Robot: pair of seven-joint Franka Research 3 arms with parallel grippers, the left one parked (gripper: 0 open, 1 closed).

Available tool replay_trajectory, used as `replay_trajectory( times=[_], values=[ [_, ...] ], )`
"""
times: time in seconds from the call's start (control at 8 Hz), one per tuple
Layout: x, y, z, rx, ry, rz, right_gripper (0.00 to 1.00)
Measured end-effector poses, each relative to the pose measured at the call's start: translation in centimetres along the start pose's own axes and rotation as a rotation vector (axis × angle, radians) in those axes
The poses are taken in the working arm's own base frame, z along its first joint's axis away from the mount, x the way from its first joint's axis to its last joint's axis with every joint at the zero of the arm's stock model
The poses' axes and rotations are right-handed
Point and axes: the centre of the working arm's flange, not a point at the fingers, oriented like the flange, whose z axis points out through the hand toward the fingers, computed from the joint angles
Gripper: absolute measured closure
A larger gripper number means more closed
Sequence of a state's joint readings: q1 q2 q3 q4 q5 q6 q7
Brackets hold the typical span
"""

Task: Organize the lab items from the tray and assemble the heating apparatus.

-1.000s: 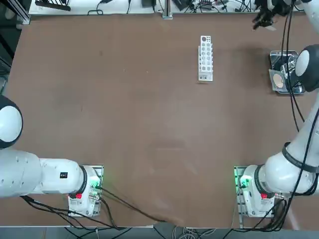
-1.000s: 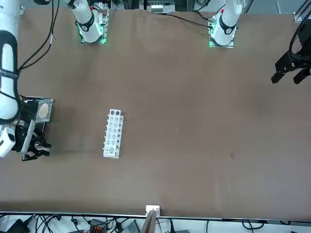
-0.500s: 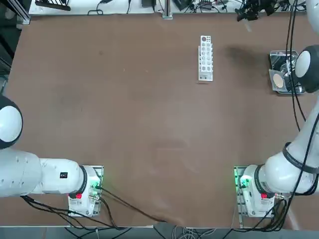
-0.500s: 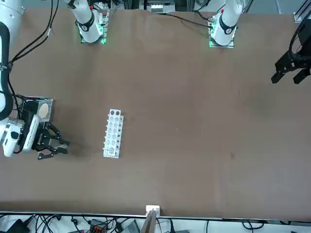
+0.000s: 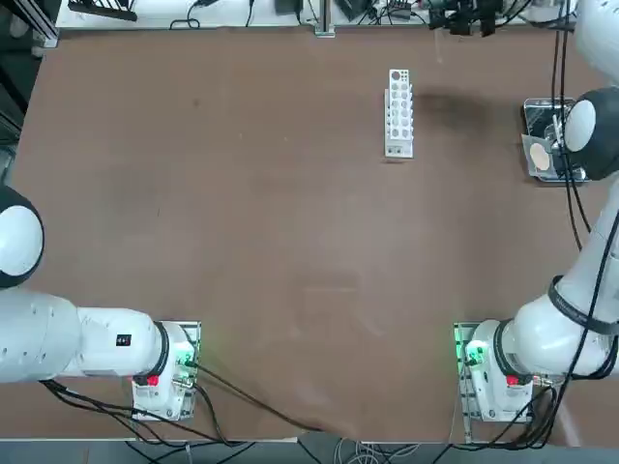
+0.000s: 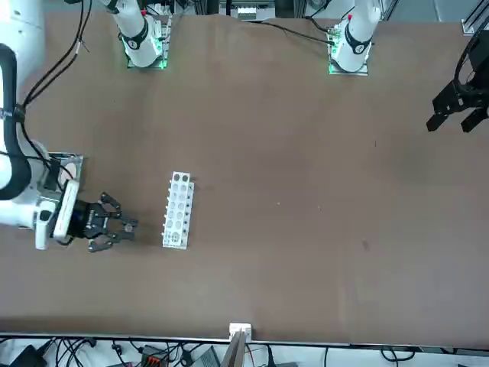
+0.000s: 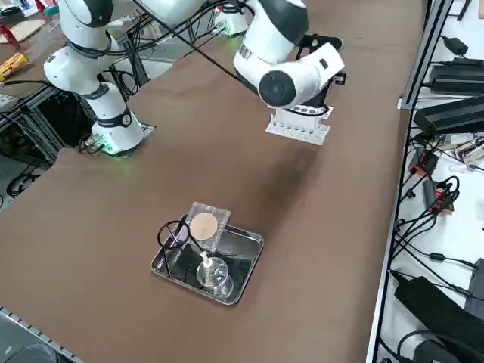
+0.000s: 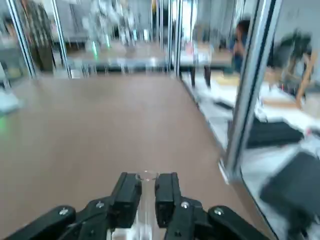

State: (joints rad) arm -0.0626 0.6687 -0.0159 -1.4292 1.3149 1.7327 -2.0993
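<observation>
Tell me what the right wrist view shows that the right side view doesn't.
Only the wrist view: the right gripper, raised over the table, shut on a clear glass tube; a person far off. Only the side view: the metal tray holding the glass burner, wire tripod and gauze mat, plus the white test tube rack. Both: the brown table.

The overhead camera is looking straight down, the front one is facing the robot across the table (image 6: pixel 306 191). The side camera is looking diagonally; all three are sharing the white rack (image 5: pixel 399 112).
</observation>
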Motion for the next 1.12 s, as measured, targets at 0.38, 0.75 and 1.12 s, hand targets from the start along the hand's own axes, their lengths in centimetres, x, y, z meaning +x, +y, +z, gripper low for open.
replay_trajectory(
  times=[0.38, 0.75, 1.12],
  values=[
    [-3.2, -0.7, 4.7, 0.015, 0.245, 0.010, 0.78],
    [-3.7, -0.9, 6.9, 0.014, 0.334, 0.039, 0.78],
    [-5.7, -1.1, 7.4, 0.015, 0.343, 0.070, 0.78]
  ],
)
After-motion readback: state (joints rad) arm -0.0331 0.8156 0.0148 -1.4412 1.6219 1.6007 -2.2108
